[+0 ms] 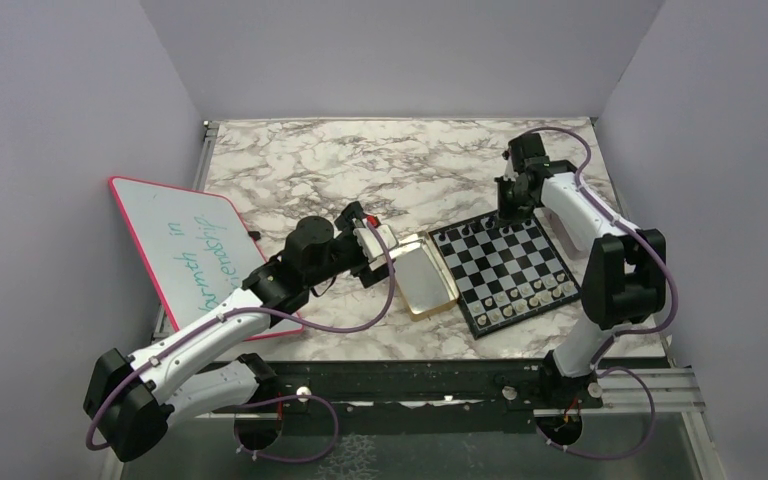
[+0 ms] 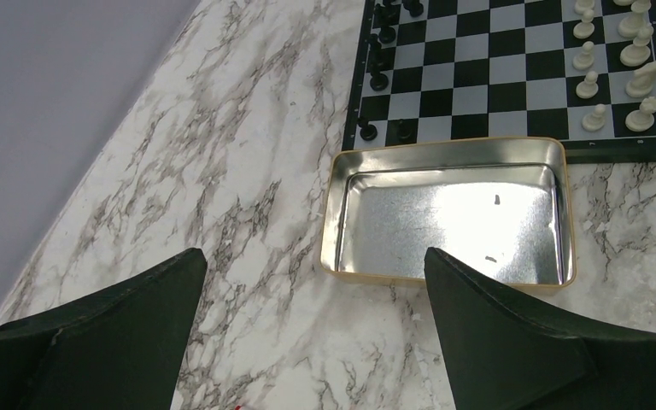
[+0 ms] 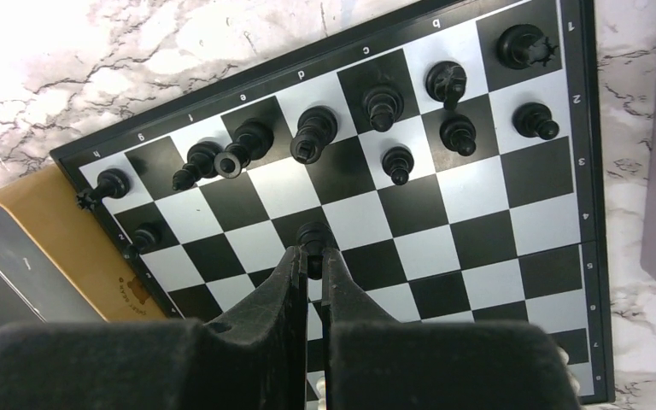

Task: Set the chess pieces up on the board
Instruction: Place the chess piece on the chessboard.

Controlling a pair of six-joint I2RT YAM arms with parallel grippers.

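The board (image 1: pixel 505 268) lies at the right of the marble table. Black chess pieces (image 3: pixel 316 132) stand in its two far rows. Pale chess pieces (image 2: pixel 594 81) line the near rows. My right gripper (image 3: pixel 310 256) hovers over the far half of the board (image 3: pixel 470 231), shut on a small black piece (image 3: pixel 311 235) that sticks out past its fingertips. My left gripper (image 2: pixel 312 282) is wide open over bare marble, just short of the gold tin (image 2: pixel 333 213), with nothing between its fingers.
The open gold tin (image 1: pixel 425 275) lies against the board's left edge. A pink-rimmed whiteboard (image 1: pixel 195 250) overhangs the table's left side. A small red object (image 1: pixel 373 219) sits by the left gripper (image 1: pixel 380 243). Grey walls close in on three sides.
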